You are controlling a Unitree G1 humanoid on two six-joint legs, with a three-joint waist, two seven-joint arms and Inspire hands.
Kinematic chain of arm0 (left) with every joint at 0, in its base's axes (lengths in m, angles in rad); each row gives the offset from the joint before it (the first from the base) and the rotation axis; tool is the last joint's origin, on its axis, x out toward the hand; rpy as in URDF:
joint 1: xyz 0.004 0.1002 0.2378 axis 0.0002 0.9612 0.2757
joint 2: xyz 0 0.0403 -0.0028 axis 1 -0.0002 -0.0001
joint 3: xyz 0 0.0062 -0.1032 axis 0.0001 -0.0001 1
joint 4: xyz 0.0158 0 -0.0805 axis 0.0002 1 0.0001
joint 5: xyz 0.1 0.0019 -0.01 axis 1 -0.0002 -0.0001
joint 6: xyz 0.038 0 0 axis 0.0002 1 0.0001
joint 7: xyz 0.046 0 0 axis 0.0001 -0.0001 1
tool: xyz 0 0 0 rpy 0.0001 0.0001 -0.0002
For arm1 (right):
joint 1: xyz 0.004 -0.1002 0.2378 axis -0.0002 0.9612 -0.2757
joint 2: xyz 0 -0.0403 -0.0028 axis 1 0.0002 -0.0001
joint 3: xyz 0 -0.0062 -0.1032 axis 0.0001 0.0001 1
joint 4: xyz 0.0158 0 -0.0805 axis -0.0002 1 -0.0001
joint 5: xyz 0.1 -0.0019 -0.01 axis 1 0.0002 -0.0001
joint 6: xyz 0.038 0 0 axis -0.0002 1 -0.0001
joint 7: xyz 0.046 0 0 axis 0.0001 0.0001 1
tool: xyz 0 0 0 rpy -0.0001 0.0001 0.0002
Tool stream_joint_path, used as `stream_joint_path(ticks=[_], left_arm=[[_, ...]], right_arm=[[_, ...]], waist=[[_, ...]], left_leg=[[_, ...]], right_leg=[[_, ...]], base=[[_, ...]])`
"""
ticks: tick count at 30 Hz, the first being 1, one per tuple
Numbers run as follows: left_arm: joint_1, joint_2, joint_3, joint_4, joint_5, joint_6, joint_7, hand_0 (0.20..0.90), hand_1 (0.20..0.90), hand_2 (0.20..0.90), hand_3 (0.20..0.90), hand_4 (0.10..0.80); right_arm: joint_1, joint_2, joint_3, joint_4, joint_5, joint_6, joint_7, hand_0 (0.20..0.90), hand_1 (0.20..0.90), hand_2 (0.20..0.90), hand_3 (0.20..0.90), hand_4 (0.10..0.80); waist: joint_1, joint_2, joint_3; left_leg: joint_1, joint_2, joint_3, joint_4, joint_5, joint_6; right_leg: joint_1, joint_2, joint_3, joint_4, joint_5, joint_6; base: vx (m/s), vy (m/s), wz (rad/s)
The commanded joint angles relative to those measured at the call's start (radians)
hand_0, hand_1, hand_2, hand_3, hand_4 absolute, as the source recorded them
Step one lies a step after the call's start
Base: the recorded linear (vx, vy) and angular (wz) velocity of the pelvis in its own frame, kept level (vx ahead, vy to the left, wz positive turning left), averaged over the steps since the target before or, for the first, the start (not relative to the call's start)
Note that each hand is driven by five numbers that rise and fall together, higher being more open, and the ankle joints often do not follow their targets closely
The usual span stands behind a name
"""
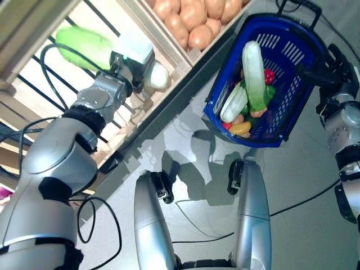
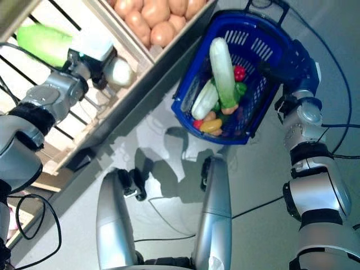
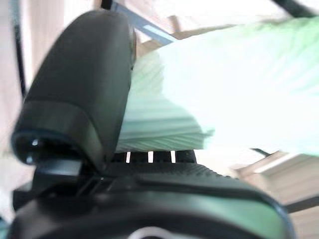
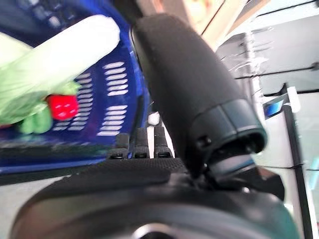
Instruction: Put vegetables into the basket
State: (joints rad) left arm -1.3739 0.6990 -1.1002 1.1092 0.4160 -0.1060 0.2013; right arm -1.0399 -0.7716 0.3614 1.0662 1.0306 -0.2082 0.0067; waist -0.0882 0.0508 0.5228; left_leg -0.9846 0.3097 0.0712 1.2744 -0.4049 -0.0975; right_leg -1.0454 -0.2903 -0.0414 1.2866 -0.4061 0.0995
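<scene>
My left hand (image 1: 125, 70) is at the wooden stand's slatted shelf, curled round a long pale green cabbage (image 1: 84, 45) whose white end (image 1: 159, 76) sticks out past the hand. In the left wrist view the thumb (image 3: 79, 89) lies against the cabbage (image 3: 224, 84). The blue basket (image 1: 292, 42) stands on the floor at the upper right. It holds two long white-green vegetables (image 1: 253, 73), a red one (image 1: 269, 76), a yellow one (image 1: 240, 128) and green ones. My right hand (image 1: 332, 67) is at the basket's right rim, fingers straight and empty; the right wrist view shows its thumb (image 4: 189, 84) beside the basket (image 4: 119, 79).
The wooden stand (image 1: 169, 84) runs slantwise across the upper left, its edge close to the basket's left side. A crate of round tan vegetables (image 1: 194, 19) sits just left of the basket. Grey floor (image 1: 304, 197) spreads below and right.
</scene>
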Motion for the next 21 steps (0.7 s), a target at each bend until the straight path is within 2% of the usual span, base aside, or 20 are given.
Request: stream_joint_path(ticks=[1,7,11,13,14,16,17,18,21], left_arm=[[-0.054,0.116,0.111,-0.009,-0.119,-0.070,0.125,0.300,0.300,0.300,0.300,0.400],[0.103,0.137,0.258,-0.105,-0.212,-0.179,0.133,0.300,0.300,0.300,0.300,0.400],[0.281,0.124,0.435,-0.213,-0.297,-0.243,0.117,0.300,0.300,0.300,0.300,0.400],[0.311,0.119,0.460,-0.236,-0.310,-0.249,0.112,0.300,0.300,0.300,0.300,0.400],[0.405,0.092,0.528,-0.306,-0.343,-0.270,0.105,0.300,0.300,0.300,0.300,0.400],[0.449,0.072,0.559,-0.339,-0.353,-0.270,0.099,0.300,0.300,0.300,0.300,0.400],[0.528,0.032,0.610,-0.403,-0.382,-0.272,0.085,0.300,0.300,0.300,0.300,0.400],[0.546,0.023,0.623,-0.417,-0.387,-0.276,0.083,0.300,0.300,0.300,0.300,0.400],[0.673,-0.031,0.700,-0.529,-0.478,-0.306,0.020,0.300,0.300,0.300,0.300,0.400]], right_arm=[[0.022,0.038,-0.089,-0.126,0.014,-0.157,0.072,0.900,0.900,0.900,0.900,0.800],[0.152,0.097,-0.096,-0.242,-0.070,-0.118,0.073,0.900,0.900,0.900,0.900,0.800],[0.281,0.175,-0.127,-0.335,-0.099,-0.092,0.079,0.900,0.900,0.900,0.900,0.800],[0.301,0.191,-0.129,-0.349,-0.113,-0.088,0.076,0.900,0.900,0.900,0.900,0.800],[0.353,0.240,-0.128,-0.397,-0.151,-0.075,0.063,0.900,0.900,0.900,0.900,0.800],[0.382,0.261,-0.124,-0.424,-0.176,-0.067,0.057,0.900,0.900,0.900,0.900,0.800],[0.435,0.288,-0.118,-0.479,-0.226,-0.052,0.071,0.900,0.900,0.900,0.900,0.800],[0.448,0.291,-0.115,-0.492,-0.240,-0.047,0.078,0.900,0.900,0.900,0.900,0.800],[0.539,0.305,-0.107,-0.588,-0.313,-0.014,0.183,0.900,0.900,0.900,0.900,0.800]], waist=[[-0.019,-0.028,-0.052],[-0.007,-0.029,-0.126],[0.010,-0.042,-0.188],[0.013,-0.043,-0.199],[0.028,-0.052,-0.240],[0.032,-0.056,-0.261],[0.039,-0.060,-0.301],[0.040,-0.060,-0.308],[0.050,-0.067,-0.373]], left_leg=[[0.098,0.001,0.019,-0.125,0.005,-0.015],[0.316,-0.025,0.049,-0.322,0.066,-0.011],[0.479,-0.044,0.068,-0.471,0.115,0.005],[0.507,-0.050,0.069,-0.499,0.122,0.007],[0.586,-0.068,0.075,-0.598,0.171,0.023],[0.637,-0.078,0.077,-0.649,0.185,0.025],[0.714,-0.090,0.092,-0.729,0.208,0.025],[0.732,-0.092,0.095,-0.747,0.214,0.024],[0.852,-0.111,0.116,-0.885,0.263,0.019]], right_leg=[[0.155,-0.057,-0.002,-0.157,0.076,-0.002],[0.346,-0.049,-0.025,-0.289,0.095,-0.020],[0.505,-0.041,-0.058,-0.397,0.114,-0.028],[0.532,-0.040,-0.065,-0.420,0.118,-0.026],[0.614,-0.031,-0.092,-0.514,0.161,-0.030],[0.666,-0.024,-0.106,-0.564,0.171,-0.026],[0.750,-0.006,-0.127,-0.657,0.190,-0.020],[0.770,-0.002,-0.132,-0.679,0.196,-0.019],[0.906,0.037,-0.162,-0.849,0.235,-0.008]], base=[[0.049,0.043,-0.02],[0.109,0.053,0.03],[0.108,0.010,0.04],[0.064,-0.013,-0.01],[0.088,-0.025,-0.05],[0.184,-0.025,-0.13],[0.239,-0.019,0.00],[0.249,-0.014,0.10],[0.190,-0.002,0.11]])
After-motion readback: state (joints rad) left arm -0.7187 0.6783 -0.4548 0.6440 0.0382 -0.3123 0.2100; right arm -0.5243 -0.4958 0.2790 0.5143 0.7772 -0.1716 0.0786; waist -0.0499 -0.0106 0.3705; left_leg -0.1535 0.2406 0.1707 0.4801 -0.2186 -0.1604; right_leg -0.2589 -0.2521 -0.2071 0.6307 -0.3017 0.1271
